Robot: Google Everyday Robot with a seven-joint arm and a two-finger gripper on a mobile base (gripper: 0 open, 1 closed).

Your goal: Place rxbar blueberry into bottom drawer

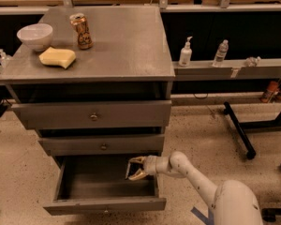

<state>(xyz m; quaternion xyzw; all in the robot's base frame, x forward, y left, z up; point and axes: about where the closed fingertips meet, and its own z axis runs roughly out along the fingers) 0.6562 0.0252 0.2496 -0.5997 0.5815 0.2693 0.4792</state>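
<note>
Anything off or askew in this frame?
Nothing stands out. The gripper holds the dark-wrapped rxbar blueberry inside the open grey metal bottom drawer. On the cabinet top, the white bowl, brown can and yellow sponge sit upright, nothing spilled.

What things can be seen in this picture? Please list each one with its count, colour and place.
bowl: one, white, back left of the cabinet top
can: one, brown and silver, right of the bowl
sponge: one, yellow, in front of the bowl
cabinet: one, grey, three drawers
bottom drawer: one, grey, pulled open; the two above it are shut
pump bottle: one, white, on the ledge to the right
clear bottle: one, clear, beside the pump bottle
rxbar blueberry: one, dark, in the claw
arm: one, white, reaching in from lower right
claw: one, tan, shut on the bar, over the bottom drawer's right side
</note>
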